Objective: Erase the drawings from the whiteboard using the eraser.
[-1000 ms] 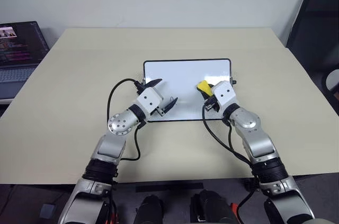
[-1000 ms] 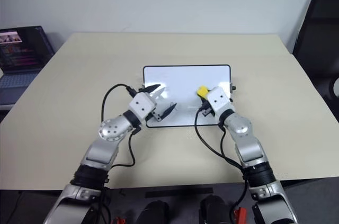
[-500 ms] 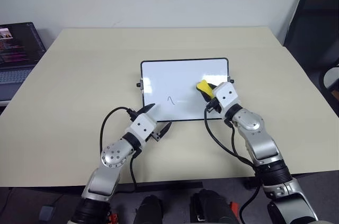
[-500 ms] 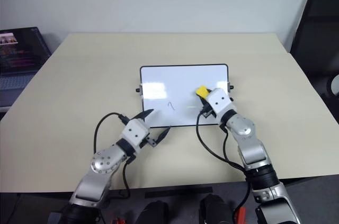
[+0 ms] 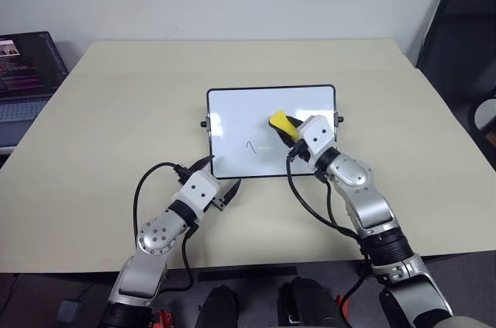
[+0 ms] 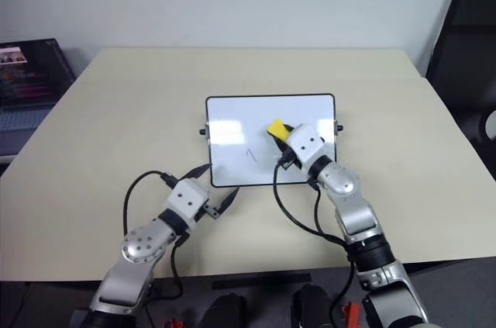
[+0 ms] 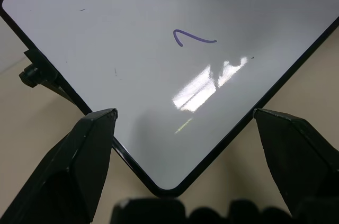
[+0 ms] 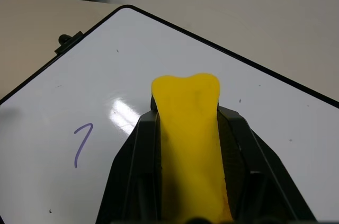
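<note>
Right claw pinches the bright yellow eraser over the glossy whiteboard, seemingly near one squiggle.

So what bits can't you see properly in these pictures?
- Eraser: its underside is hidden in the right wrist view, pinched between the right gripper fingers.
- Whiteboard: its right-hand corners are cut off in the left wrist view.
- Laptop: cut off by the head view's edge, its screen too small to read.
</note>
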Robot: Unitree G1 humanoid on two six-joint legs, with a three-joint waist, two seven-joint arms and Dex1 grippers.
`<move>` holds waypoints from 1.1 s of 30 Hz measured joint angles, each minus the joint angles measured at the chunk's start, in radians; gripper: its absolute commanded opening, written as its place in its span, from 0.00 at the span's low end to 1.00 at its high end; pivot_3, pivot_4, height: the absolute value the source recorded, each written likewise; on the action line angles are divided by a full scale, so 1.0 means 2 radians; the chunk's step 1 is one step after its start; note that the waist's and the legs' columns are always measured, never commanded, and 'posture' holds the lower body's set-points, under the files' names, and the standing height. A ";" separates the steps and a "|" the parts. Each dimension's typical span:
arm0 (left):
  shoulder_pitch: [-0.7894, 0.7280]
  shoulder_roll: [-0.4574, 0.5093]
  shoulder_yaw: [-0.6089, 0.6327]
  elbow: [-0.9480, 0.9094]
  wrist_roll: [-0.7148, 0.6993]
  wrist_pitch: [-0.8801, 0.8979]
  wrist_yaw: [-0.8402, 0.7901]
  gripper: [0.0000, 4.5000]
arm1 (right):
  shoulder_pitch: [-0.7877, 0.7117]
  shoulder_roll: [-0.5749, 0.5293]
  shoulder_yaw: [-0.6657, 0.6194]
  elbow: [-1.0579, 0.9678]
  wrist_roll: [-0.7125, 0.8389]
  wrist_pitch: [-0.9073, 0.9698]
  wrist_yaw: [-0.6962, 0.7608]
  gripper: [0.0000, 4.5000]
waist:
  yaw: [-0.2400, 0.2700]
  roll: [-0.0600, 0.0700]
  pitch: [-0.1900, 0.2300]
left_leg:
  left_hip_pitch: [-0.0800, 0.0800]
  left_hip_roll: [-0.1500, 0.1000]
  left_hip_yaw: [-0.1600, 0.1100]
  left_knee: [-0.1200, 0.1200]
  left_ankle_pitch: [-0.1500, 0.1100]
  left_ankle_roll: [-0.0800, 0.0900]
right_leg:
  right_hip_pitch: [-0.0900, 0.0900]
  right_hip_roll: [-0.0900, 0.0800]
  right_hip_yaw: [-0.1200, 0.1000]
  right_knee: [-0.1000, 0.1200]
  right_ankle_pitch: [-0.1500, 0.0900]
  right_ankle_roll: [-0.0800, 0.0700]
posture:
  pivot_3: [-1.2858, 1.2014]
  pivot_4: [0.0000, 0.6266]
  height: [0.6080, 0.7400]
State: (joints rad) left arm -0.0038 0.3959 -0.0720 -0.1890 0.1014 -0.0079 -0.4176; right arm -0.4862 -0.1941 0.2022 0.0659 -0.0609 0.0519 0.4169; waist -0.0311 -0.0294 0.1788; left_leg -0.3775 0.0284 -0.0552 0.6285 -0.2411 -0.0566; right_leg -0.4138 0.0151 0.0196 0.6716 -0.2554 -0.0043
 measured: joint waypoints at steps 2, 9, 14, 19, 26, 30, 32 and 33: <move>-0.001 0.001 0.000 0.000 0.000 0.000 0.000 1.00 | -0.003 -0.003 0.006 0.001 -0.002 -0.008 0.007 0.24 | 0.000 0.000 0.000 | 0.000 0.000 0.000 0.000 0.000 0.000 | 0.000 0.000 0.000 0.000 0.000 0.000 | 0.52 0.24 1.00; -0.008 0.001 0.000 0.000 0.000 0.001 0.005 1.00 | -0.019 -0.003 0.008 0.017 -0.002 -0.017 0.009 0.24 | 0.000 0.000 0.000 | 0.000 0.000 0.000 0.000 0.000 0.000 | 0.000 0.000 0.000 0.000 0.000 0.000 | 0.52 0.24 1.00; -0.020 0.001 0.000 0.000 0.000 0.001 0.006 1.00 | -0.021 -0.003 0.009 0.018 -0.003 -0.028 0.013 0.24 | 0.000 0.000 0.000 | 0.000 0.000 0.000 0.000 0.000 0.000 | 0.000 0.000 0.000 0.000 0.000 0.000 | 0.52 0.24 1.00; -0.031 0.000 -0.003 0.002 0.001 0.001 0.006 1.00 | -0.037 0.013 0.021 0.062 -0.011 -0.045 0.011 0.24 | -0.001 0.000 0.000 | 0.000 0.000 0.000 0.000 0.000 0.000 | 0.000 0.000 0.000 0.001 0.000 0.000 | 0.52 0.24 1.00; -0.036 0.001 -0.005 0.008 0.001 0.001 0.005 1.00 | -0.078 0.037 0.035 0.159 -0.031 -0.084 0.001 0.24 | 0.000 0.000 0.000 | -0.001 0.000 0.000 0.000 0.000 0.000 | -0.001 0.000 0.000 0.001 0.000 0.000 | 0.52 0.24 1.00; -0.045 0.003 -0.004 0.014 0.001 0.000 0.002 1.00 | -0.090 0.039 0.036 0.185 -0.038 -0.098 -0.002 0.24 | 0.000 0.000 0.000 | -0.001 0.000 0.000 0.000 0.000 0.000 | -0.001 0.000 0.000 0.001 0.000 0.000 | 0.52 0.24 1.00; -0.044 0.005 -0.004 0.015 0.001 0.000 0.000 1.00 | -0.091 0.040 0.038 0.190 -0.039 -0.103 -0.001 0.24 | 0.000 0.000 0.000 | -0.001 0.000 0.000 0.000 0.000 0.000 | -0.001 0.000 0.000 0.001 0.000 0.000 | 0.52 0.24 1.00; -0.044 0.005 -0.004 0.015 0.001 0.000 0.000 1.00 | -0.091 0.041 0.039 0.192 -0.039 -0.106 0.000 0.24 | 0.000 0.000 0.000 | -0.001 0.000 0.000 0.000 0.000 0.000 | -0.001 0.000 0.000 0.001 0.000 0.000 | 0.52 0.24 1.00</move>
State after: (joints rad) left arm -0.0925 0.4063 -0.0803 -0.1600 0.1025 -0.0084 -0.4176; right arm -0.6676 -0.1116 0.2794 0.4496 -0.1397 -0.1600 0.4161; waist -0.0312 -0.0292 0.1789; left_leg -0.3795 0.0288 -0.0550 0.6287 -0.2411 -0.0565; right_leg -0.4163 0.0150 0.0199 0.6728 -0.2553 -0.0044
